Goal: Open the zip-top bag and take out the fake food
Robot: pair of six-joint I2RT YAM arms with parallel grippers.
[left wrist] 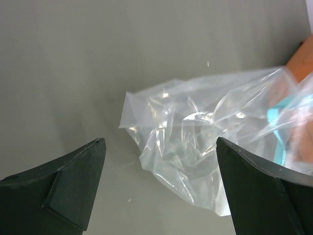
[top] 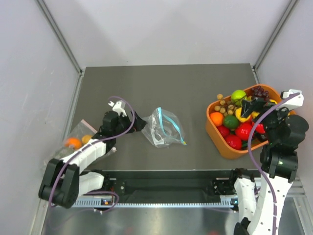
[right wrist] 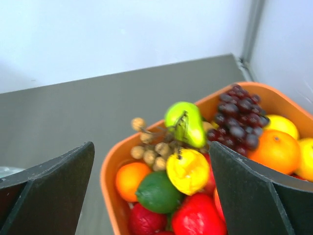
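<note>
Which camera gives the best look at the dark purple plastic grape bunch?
The right wrist view: the dark purple plastic grape bunch lies close and large in the orange bin. The top view shows it small at the bin's far end. The left wrist view misses it.

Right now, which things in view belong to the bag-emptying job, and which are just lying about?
Job:
- zip-top bag, teal strip, mid-table, looks empty
- fake food, piled in the bin
- left end effector, open, at the bag
- right end effector, open, over the fruit
- orange bin, right side

Lying about:
- second clear bag, pinkish strip, orange fruit inside, left edge
</note>
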